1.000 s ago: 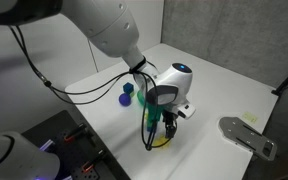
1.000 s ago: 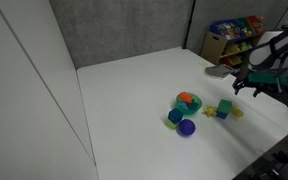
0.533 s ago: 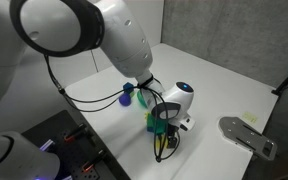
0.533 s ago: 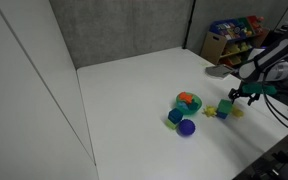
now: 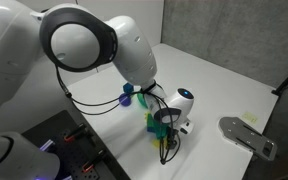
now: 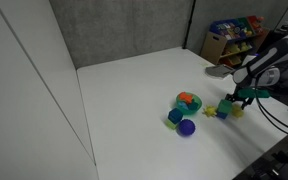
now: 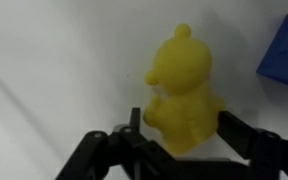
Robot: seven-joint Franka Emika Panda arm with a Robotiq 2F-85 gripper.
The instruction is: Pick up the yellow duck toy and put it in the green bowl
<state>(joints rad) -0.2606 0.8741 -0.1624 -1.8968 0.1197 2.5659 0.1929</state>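
The yellow duck toy [image 7: 184, 90] lies on the white table and fills the middle of the wrist view. My gripper [image 7: 182, 125] is down at table level, with one finger against each side of the duck, closing on it. In an exterior view the gripper [image 6: 236, 102] is over the duck [image 6: 232, 110], to the right of the green bowl [image 6: 189, 103]. The bowl holds an orange thing. In an exterior view the gripper [image 5: 164, 137] hides part of the duck.
A green block [image 6: 210, 112] lies between duck and bowl and also shows beside the gripper [image 5: 151, 122]. A blue-purple block [image 7: 284, 50] is close by the duck. A blue piece [image 6: 176, 116] and a purple ball [image 6: 187, 128] lie by the bowl. The table's front edge is near.
The gripper has come down from above the table onto the duck. In the last half second it has hardly moved.
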